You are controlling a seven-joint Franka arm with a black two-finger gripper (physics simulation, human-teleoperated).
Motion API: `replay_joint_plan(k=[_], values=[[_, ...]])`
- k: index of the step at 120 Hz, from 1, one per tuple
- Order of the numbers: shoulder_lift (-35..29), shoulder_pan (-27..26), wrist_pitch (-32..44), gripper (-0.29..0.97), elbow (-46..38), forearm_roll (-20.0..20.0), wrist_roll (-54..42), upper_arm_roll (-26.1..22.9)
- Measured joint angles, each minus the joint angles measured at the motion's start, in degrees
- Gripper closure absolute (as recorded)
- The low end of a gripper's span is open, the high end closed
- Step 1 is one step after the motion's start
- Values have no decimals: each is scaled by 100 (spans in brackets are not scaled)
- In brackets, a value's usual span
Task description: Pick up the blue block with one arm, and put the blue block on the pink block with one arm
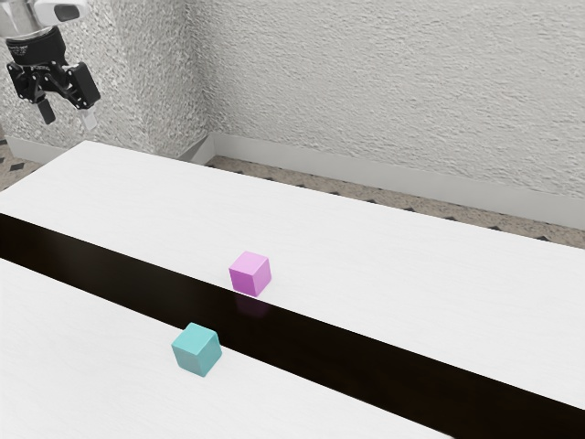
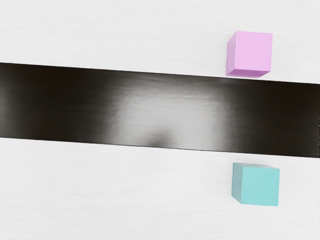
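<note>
Gripper (image 1: 67, 114) seemingly spread, empty; matte cubes — blue block (image 1: 196, 349), pink block (image 1: 250, 273) — flank glossy black stripe (image 1: 366, 357).

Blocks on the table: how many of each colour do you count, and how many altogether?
blue block: 1
pink block: 1
Total: 2 blocks
</note>
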State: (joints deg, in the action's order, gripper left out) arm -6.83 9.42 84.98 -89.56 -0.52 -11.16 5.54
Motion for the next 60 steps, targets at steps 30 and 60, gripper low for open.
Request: replay_joint_plan(k=[30,60], values=[[-458,13,-386,0,1222,-38,12,-52],[-4185,50,-602,0,-2988,184,356,-209]])
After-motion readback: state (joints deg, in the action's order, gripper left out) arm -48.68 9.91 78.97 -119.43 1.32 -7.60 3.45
